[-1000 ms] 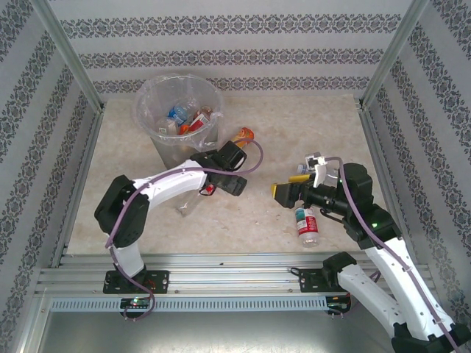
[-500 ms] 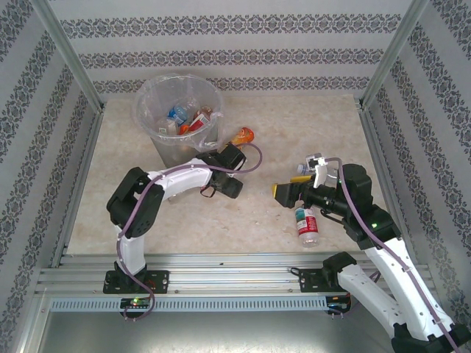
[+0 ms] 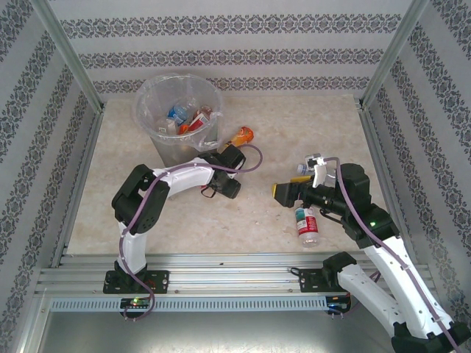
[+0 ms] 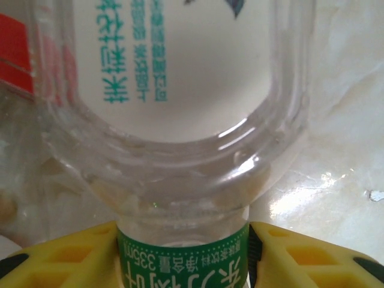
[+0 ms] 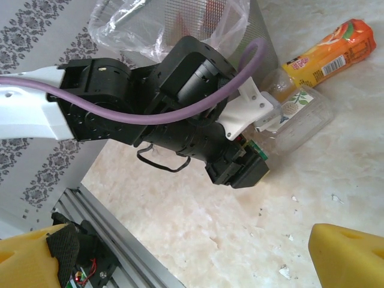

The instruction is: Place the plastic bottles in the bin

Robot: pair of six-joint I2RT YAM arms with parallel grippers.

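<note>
Left gripper (image 4: 183,237) pinched a green-labelled bottle (image 4: 183,267) near the bin (image 3: 173,147); right gripper (image 5: 192,255) stood spread wide above the surface (image 3: 243,228).

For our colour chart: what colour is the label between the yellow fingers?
Green label, left wrist view.

Left hand (image 4: 183,246) has closed on the green-labelled bottle (image 4: 180,180).

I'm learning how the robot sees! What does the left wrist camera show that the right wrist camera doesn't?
Left wrist camera: close up, the yellow fingers of the left hand pinching the green-labelled end of a clear bottle, with teal writing on its white label. Right wrist camera: the left arm, an orange bottle, the bin, and the right hand wide open. Both: that clear bottle and the pale table.
</note>
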